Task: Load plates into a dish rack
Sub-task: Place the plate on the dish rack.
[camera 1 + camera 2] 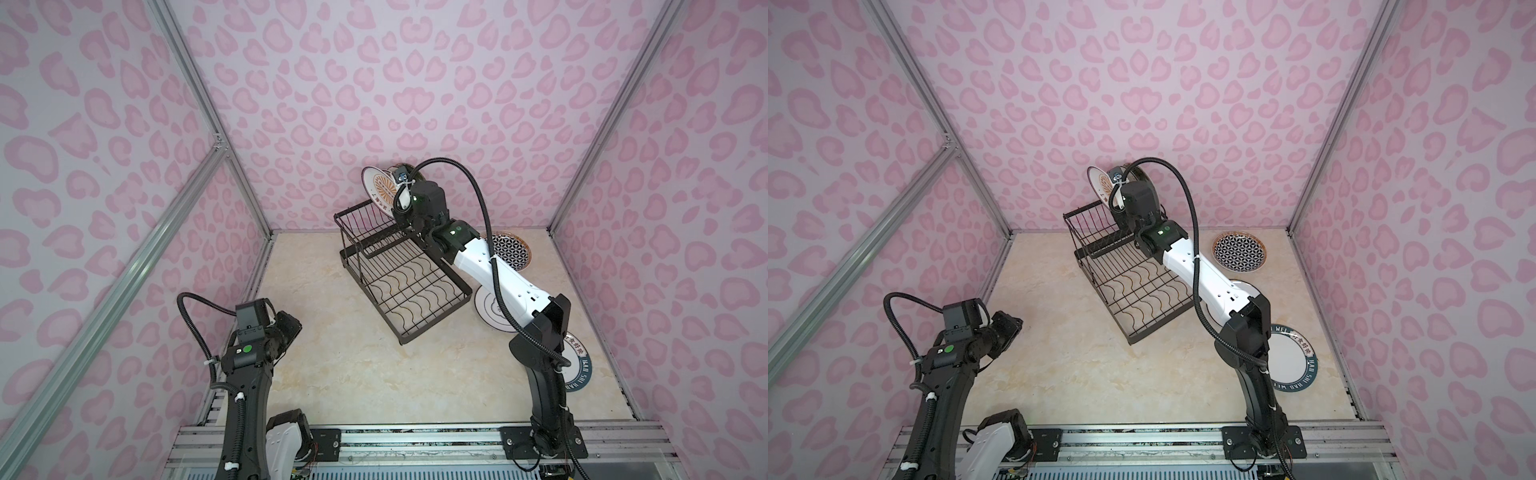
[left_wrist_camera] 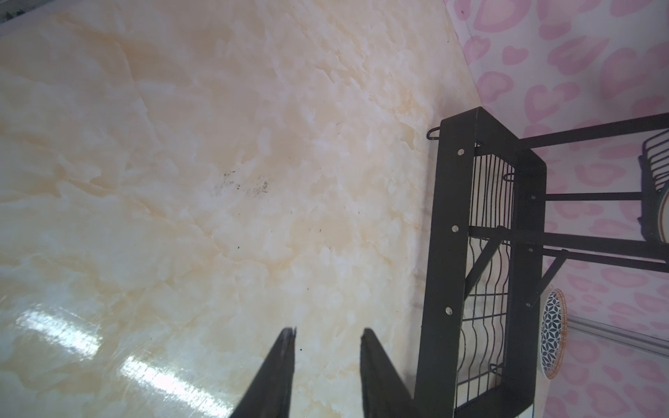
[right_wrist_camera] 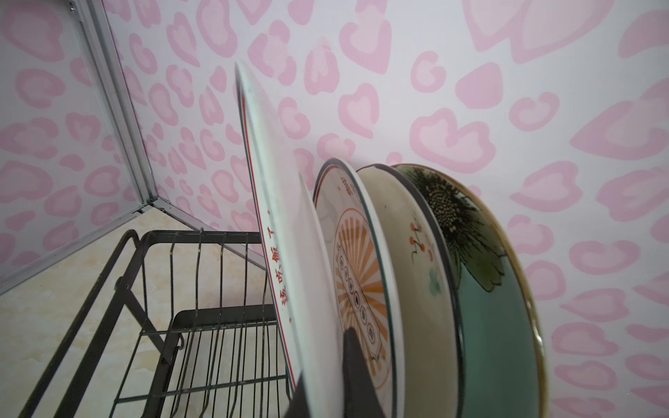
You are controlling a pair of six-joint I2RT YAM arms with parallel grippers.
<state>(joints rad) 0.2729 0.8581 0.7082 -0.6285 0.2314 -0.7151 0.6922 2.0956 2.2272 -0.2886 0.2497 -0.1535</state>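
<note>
tabletop [image 1: 340,382] in cream marble pattern fills the lower middle of both top views, boxed in by pink heart-print walls. dish rack [image 1: 415,291], black wire, stands at frame centre, set at an angle. its wavy-wired lower tray points toward the lower right and its raised upper basket [image 1: 361,224] toward the upper left. right arm [image 1: 473,259] stretches from the lower right diagonally across the rack to the upper centre. left arm [image 1: 249,357] is folded at the lower left, well apart from the rack.

teal-lettered plate [image 1: 1293,359] lies flat at the right, partly under the right arm's elbow. white plate [image 1: 486,313] lies just beside the tray's right edge, mostly covered by that arm. geometric plate [image 1: 1239,251] lies flat at the upper right, near the back wall.

in the right wrist view three plates stand on edge, side by side: teal flowered plate [image 3: 499,307], cream sprigged plate [image 3: 420,260] and sunburst plate [image 3: 362,275]. their lower edges are out of frame. held plate [image 3: 275,202], white with red characters on its rim, tilts just beside the sunburst plate, above the basket's wires.

right gripper [image 3: 325,365] is clamped tight on the held plate's lower rim, a finger on each face. left gripper [image 2: 327,336] is partly parted with nothing between its fingers, over bare tabletop near the rack's end.
</note>
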